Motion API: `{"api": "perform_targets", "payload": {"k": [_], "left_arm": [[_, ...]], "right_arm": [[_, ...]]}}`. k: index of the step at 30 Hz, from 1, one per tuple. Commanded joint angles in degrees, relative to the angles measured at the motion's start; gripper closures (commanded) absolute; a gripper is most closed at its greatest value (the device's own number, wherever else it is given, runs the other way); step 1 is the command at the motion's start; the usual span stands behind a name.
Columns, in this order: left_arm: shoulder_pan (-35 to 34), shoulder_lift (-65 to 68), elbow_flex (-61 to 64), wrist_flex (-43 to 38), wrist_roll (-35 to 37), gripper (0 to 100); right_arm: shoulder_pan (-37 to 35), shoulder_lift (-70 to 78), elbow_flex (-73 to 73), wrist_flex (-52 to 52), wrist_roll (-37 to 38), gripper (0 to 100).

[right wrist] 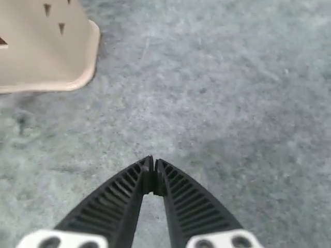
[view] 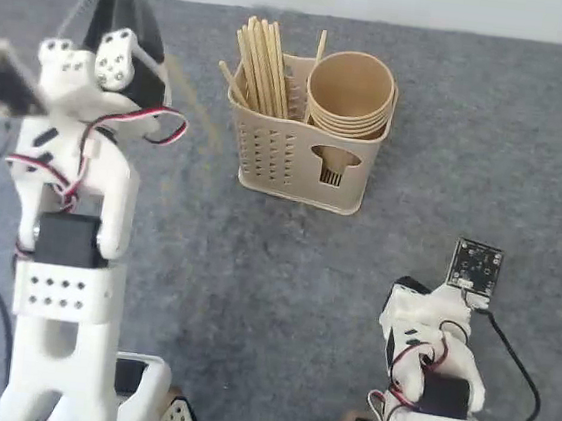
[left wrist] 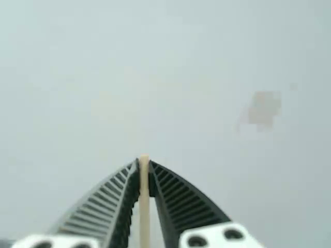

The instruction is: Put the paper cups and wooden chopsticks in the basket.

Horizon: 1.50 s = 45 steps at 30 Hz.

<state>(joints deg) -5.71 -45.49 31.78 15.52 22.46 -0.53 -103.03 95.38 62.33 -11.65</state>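
— So, what's held?
— One wooden chopstick (left wrist: 144,206), pinched in the left gripper (left wrist: 144,164); the right gripper (right wrist: 153,165) is closed, empty.
— And the rest?
— The paper cups (view: 350,92) sit stacked in the basket (view: 296,162) near the tabletop's far edge.

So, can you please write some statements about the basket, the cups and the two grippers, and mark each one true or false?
1. The paper cups sit stacked inside the basket. True.
2. The left gripper holds nothing. False: it is shut on a wooden chopstick.
3. A bundle of chopsticks stands in the basket, in the compartment beside the cups. True.
4. The right gripper is wide open. False: it is shut and empty, over the grey carpet.
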Motion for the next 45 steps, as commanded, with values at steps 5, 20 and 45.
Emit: {"api": "perform_targets", "payload": {"k": [5, 20, 45], "left_arm": [[7.6, -1.8, -5.1, -20.7, -0.7, 99], [14.5, 17.7, -10.0, -27.4, -16.4, 99], [15.9, 18.2, -5.7, -14.0, -16.2, 75]], "right_arm": [[0.6, -0.7, 1.1, 0.5, 0.6, 99.1], [0.4, -0.7, 1.1, 0.5, 0.6, 99.1], [0.2, -0.8, 1.1, 0.2, 4.6, 99.1]]}}
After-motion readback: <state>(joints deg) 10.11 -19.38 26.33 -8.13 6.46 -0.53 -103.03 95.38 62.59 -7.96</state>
